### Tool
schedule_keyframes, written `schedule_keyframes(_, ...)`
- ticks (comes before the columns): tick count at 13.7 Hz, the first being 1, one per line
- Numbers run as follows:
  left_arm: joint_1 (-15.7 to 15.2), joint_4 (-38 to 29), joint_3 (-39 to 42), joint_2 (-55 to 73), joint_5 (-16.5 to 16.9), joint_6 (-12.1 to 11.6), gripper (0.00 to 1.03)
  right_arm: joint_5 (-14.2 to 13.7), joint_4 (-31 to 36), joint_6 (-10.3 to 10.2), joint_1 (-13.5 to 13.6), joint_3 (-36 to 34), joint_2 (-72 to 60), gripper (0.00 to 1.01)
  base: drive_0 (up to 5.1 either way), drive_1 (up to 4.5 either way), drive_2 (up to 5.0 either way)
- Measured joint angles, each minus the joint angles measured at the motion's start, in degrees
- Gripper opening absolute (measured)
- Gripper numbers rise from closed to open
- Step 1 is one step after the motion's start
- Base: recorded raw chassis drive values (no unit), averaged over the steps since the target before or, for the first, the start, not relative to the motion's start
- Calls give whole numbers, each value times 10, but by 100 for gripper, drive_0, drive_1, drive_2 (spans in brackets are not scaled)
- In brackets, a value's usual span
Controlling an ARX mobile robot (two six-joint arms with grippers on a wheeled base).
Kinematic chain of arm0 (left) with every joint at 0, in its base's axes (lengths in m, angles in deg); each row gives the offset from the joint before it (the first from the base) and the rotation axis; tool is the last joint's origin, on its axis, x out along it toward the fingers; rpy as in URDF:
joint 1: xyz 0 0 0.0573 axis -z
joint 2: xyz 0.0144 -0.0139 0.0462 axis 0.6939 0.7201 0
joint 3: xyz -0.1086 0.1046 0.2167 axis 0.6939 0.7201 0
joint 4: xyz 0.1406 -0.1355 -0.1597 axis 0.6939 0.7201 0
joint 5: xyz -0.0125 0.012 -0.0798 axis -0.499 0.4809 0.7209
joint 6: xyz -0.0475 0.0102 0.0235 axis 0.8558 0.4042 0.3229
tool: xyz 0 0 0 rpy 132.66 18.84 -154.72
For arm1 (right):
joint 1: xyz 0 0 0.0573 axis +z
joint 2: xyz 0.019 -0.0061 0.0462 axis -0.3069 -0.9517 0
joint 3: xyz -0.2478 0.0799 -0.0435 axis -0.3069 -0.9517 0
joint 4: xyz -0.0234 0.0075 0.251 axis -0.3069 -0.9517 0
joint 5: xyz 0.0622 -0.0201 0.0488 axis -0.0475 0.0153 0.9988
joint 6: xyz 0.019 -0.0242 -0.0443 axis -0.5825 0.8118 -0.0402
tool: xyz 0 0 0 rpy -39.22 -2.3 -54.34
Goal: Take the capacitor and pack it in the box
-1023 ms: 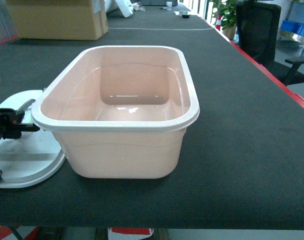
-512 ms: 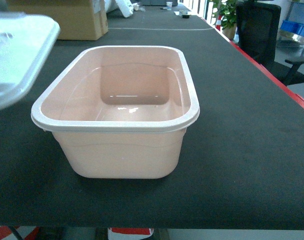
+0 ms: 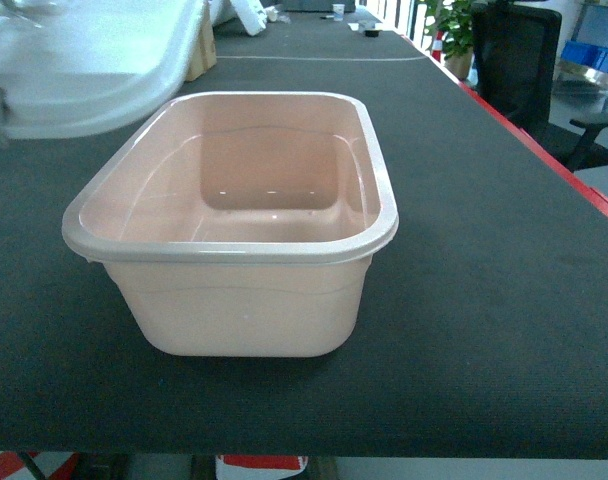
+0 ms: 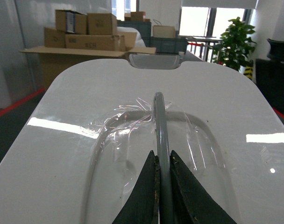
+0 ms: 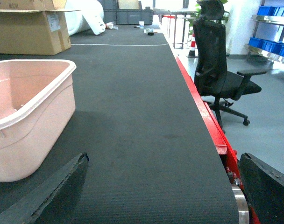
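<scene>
Swung lid (image 3: 94,60) nearer box (image 3: 234,250), left gripper (image 4: 163,186) clenched on handle (image 4: 159,126); keep level, align rims.

Lid (image 3: 94,60) motion-blurred, cut off by top-left edge in head view; left wrist view crops its near end.

I see pale pink box (image 3: 239,300) upright, open, on table (image 3: 484,300); its white lid (image 4: 86,140) raised, grey handle (image 4: 159,135) pinched by left end effector (image 4: 161,161).
</scene>
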Motion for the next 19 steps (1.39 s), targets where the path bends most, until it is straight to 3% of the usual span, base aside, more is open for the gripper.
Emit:
schedule_keyframes(2,74,-11,2,30,-47,-1,2,0,0,0,0,0,0,98,0,0,0)
schedule_keyframes(6,168,-6,-18,90,-139,17,2,0,0,0,0,0,0,98,0,0,0)
schedule_keyframes(10,201,18,-79,152,-182,32,2,0,0,0,0,0,0,98,0,0,0)
schedule_keyframes(12,201,41,-103,170,-197,48,2,0,0,0,0,0,0,98,0,0,0)
schedule_keyframes(19,206,79,-101,171,-184,49,2,0,0,0,0,0,0,98,0,0,0)
